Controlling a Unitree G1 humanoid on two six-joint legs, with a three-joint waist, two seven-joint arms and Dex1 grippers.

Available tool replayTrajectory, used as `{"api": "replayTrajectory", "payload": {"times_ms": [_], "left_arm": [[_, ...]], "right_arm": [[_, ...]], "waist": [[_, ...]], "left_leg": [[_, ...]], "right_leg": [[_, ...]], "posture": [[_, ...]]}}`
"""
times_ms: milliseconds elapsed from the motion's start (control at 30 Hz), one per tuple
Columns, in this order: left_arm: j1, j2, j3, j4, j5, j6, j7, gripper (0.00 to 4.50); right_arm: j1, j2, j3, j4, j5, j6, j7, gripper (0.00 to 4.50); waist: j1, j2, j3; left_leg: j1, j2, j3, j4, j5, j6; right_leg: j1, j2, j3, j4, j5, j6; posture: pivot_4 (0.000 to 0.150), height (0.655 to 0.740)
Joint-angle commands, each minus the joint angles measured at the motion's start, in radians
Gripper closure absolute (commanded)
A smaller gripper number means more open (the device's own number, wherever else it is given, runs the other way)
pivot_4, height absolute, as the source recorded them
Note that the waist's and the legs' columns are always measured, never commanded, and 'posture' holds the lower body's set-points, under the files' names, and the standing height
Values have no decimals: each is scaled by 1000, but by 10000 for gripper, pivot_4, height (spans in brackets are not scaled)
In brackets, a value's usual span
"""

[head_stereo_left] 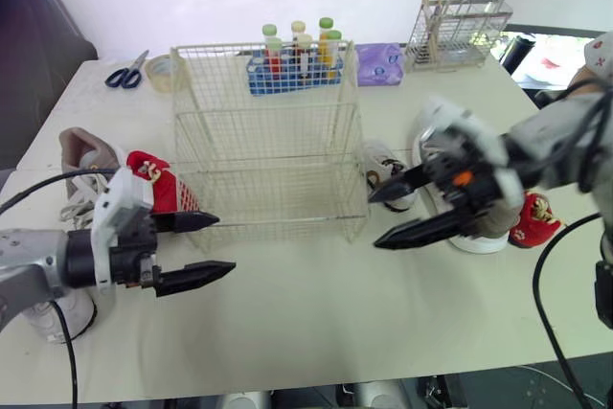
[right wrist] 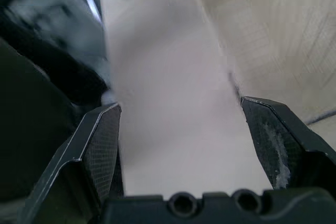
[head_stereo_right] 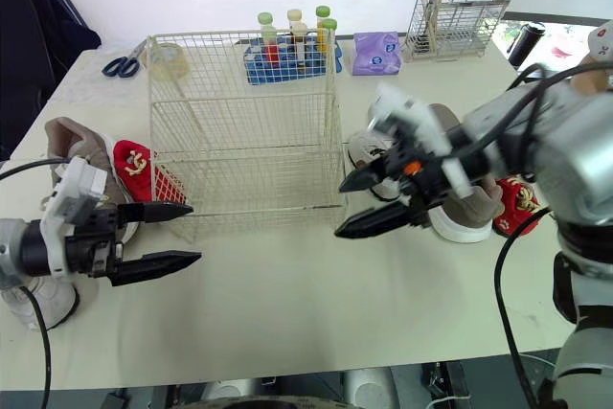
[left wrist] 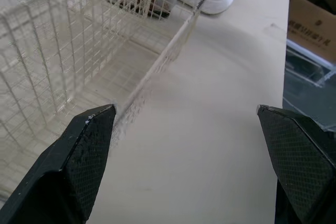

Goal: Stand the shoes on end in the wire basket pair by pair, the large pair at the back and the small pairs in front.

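Observation:
The empty wire basket (head_stereo_left: 268, 136) stands mid-table. To its left lie a large grey-brown shoe (head_stereo_left: 81, 152) and a small red shoe (head_stereo_left: 153, 179), and a white shoe (head_stereo_left: 53, 318) lies partly under my left arm. To its right are a small white shoe (head_stereo_left: 388, 168), a large shoe with a white sole (head_stereo_left: 482, 235) and another small red shoe (head_stereo_left: 538, 221). My left gripper (head_stereo_left: 223, 244) hovers open at the basket's front left corner, holding nothing. At the front right corner, in front of the small white shoe, my right gripper (head_stereo_left: 374, 221) is open and empty.
Along the far edge of the table are scissors (head_stereo_left: 124, 72), a tape roll (head_stereo_left: 163, 72), a blue rack of capped tubes (head_stereo_left: 297, 59), a purple pack (head_stereo_left: 380, 64) and a wire rack with sticks (head_stereo_left: 455, 34). Bare tabletop (head_stereo_left: 306, 313) stretches in front of the basket.

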Motion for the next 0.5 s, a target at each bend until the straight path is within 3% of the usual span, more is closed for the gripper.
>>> {"api": "replayTrajectory", "payload": {"times_ms": [33, 100, 200, 300, 400, 500], "left_arm": [[-107, 10, -19, 6, -130, 22, -2, 0], [-156, -2, -54, -13, -183, 35, 19, 0], [-215, -99, -180, -100, -198, 10, 141, 0], [-230, -234, -307, -170, -128, -31, 260, 0], [-191, -328, -397, -227, -81, -44, 347, 0], [-125, -374, -469, -279, -47, -49, 399, 0]], "right_arm": [[89, -62, -186, 104, 1, -28, -66, 5674], [186, -59, -270, 112, -22, -74, -132, 5674], [444, 26, -477, 0, -121, -303, -259, 5674], [745, 97, -609, -111, -220, -485, -321, 5674], [847, 231, -737, -160, -240, -512, -505, 5674], [1029, 311, -817, -205, -270, -591, -541, 5674]], "waist": [[15, -3, -2], [19, -6, -3], [20, -5, -3], [30, -5, -3], [30, -4, -3], [32, -3, -4]], "left_leg": [[0, 0, 0, 0, 0, 0], [0, 0, 0, 0, -1, 1], [1, -2, 2, 0, -1, 2], [0, -3, 1, 0, -1, 2], [1, -3, 2, 1, -1, 2], [3, -3, 3, 1, 0, 1]], "right_leg": [[0, 0, 0, -1, 0, 0], [2, 0, 0, -2, 0, 0], [2, -1, 3, -2, 0, 1], [2, -1, 4, -1, 2, 5], [2, -1, 6, -1, 2, 6], [3, -1, 8, 0, 2, 5]], "posture": [[1500, 7400], [1500, 7400], [1500, 7400], [1500, 7400], [1500, 7400], [1500, 7400]]}}
